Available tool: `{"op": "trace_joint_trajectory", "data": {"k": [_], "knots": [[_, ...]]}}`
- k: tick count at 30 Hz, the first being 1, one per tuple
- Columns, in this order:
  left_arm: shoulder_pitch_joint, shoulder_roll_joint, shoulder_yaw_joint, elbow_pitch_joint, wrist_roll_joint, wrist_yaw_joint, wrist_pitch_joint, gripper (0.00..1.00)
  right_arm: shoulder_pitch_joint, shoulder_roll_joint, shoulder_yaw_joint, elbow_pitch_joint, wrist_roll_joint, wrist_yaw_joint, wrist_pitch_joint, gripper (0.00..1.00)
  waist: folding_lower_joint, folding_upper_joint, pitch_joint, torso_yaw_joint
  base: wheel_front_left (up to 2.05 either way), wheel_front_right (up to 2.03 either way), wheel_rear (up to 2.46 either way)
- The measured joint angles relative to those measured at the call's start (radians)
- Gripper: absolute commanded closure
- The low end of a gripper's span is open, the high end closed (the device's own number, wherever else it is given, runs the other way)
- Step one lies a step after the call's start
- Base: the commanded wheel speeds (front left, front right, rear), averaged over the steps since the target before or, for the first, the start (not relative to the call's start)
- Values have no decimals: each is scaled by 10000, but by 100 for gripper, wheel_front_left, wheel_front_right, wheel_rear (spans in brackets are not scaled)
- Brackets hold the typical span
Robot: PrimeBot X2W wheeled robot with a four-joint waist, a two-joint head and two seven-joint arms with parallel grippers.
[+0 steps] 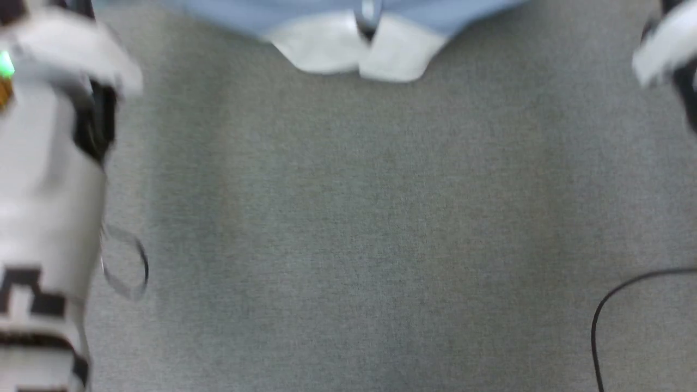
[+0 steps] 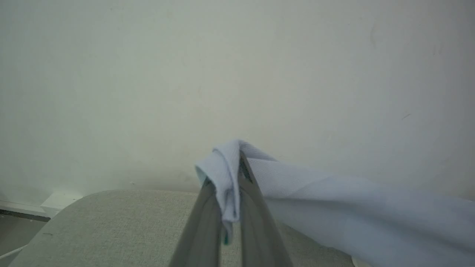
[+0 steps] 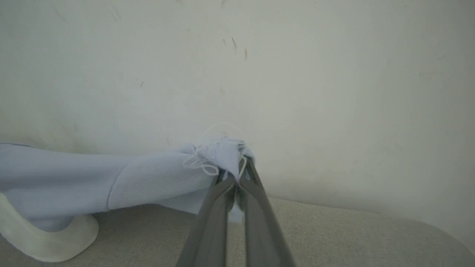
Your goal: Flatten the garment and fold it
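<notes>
A: Anything lying near the robot?
B: The head view is blurred. Nearest is a black cable (image 1: 599, 321) curling in at lower right. A thin wire loop (image 1: 128, 267) sits just beside the left forearm (image 1: 43, 190). Both are well apart from the garment (image 1: 305, 13).

A: Where's the garment?
B: Far end, top centre of the head view. It's light blue, with the white collar (image 1: 354, 51) pointing back toward the robot and held above the grey. In the wrist views it stretches sideways from each tool, and the collar hangs low, clear of the cloth top.

A: Surface and room?
B: The surface (image 1: 348, 218) is grey woven fabric, with a rounded corner in the left wrist view. Behind it is a pale wall (image 2: 185, 74) with a few dark scuffs (image 3: 234, 44). A white ledge (image 2: 55, 200) runs at the wall's foot.

A: Arms and tools?
B: The left forearm runs along the left edge of the head view, with a green light (image 1: 5, 65) near its top. A bit of the right arm (image 1: 664, 49) shows at upper right. The left tool (image 2: 232, 174) is clenched on a bunched fold of the garment. That cloth drapes between the fingers and the rest trails right. The right tool (image 3: 235, 174) is pinched tight on a ribbed edge, with a loose white thread (image 3: 202, 167) at the grip and cloth running left. Both tips sit above the surface, aimed at the wall.
</notes>
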Motion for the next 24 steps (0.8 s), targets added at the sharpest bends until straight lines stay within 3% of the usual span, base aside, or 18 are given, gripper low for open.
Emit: {"op": "trace_joint_trajectory", "data": {"k": [6,12,13,18,24], "knots": [[2938,0,660,-1753,-374,378,-86,100,2659,-564,-155,-1561,596,0,-512,100,-1,0,-849,124,0,0,0],[6659,499,715,-4798,-305,1601,368,100,5913,-930,-1678,-4169,265,2,-617,100,-3,0,-1853,188,0,0,0],[7845,790,752,-6059,-305,2113,815,100,7155,-867,-2399,-5053,-71,2,-408,100,-3,0,-2174,202,0,0,0],[10557,1484,1110,-9168,-316,3536,1841,100,9915,73,-4335,-7505,-970,8,890,100,-4,0,-2840,204,0,0,0],[12761,1691,1252,-11296,-431,4606,2721,100,12306,1517,-5674,-9622,-1852,4,2500,100,-3,0,-3198,265,0,0,0]]}}
